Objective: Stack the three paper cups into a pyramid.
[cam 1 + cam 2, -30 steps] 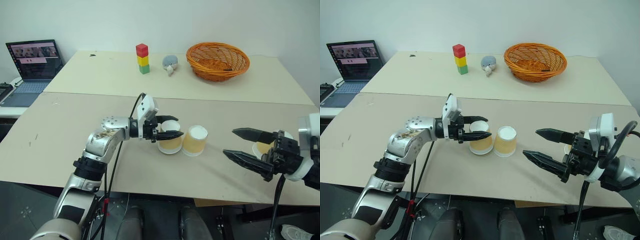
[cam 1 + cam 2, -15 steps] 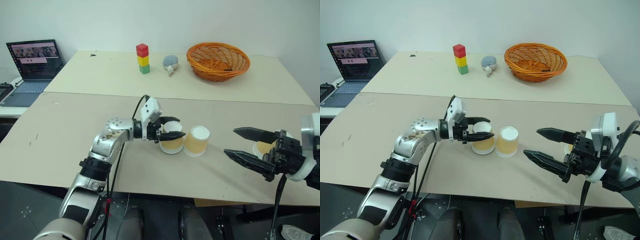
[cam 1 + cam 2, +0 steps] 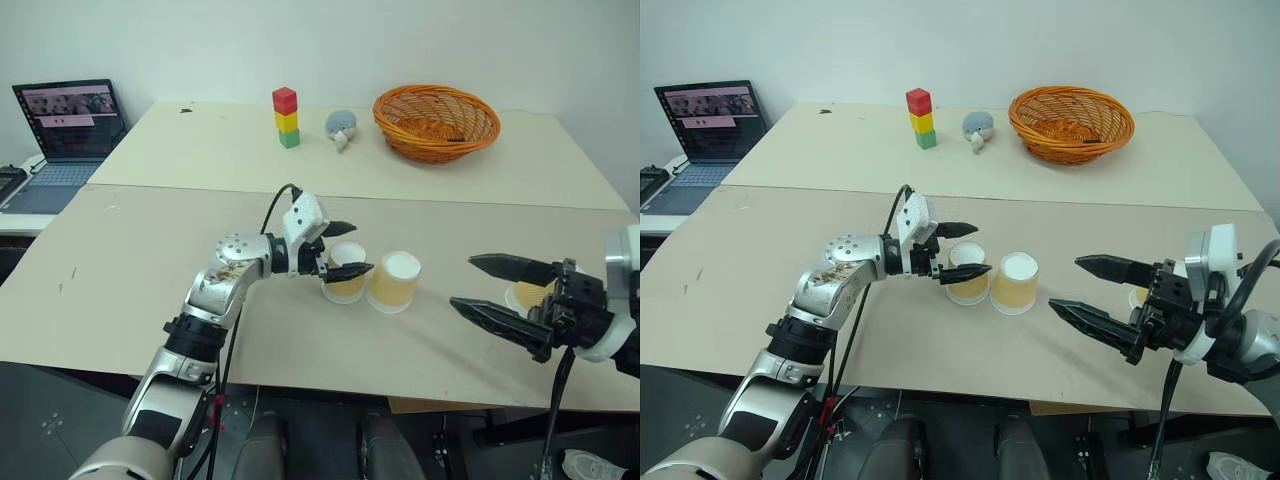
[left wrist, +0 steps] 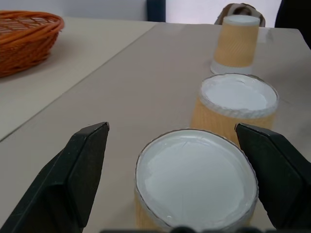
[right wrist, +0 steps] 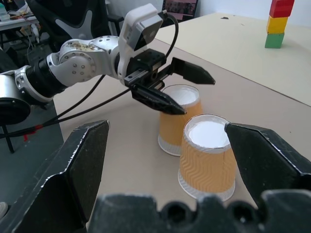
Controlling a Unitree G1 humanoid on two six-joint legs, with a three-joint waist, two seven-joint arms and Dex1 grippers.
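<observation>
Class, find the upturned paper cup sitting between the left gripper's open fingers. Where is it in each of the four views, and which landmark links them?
Left eye view: the cup stands mid-table, at the left gripper.
Right eye view: mid-table again, slightly further left.
Left wrist view: the closest cup, inside the open jaws.
Right wrist view: the rear cup, beneath the left gripper.
Shared landmark: the neighbouring cup beside it.

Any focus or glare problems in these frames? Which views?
Left wrist view: nearest cup is fairly sharp, and so are the black fingers at the frame edge; the far cup is softer. Right wrist view: its own fingers are blurred, cups are clear. Eye views: even light, soft shadows, no glare on the table.
</observation>
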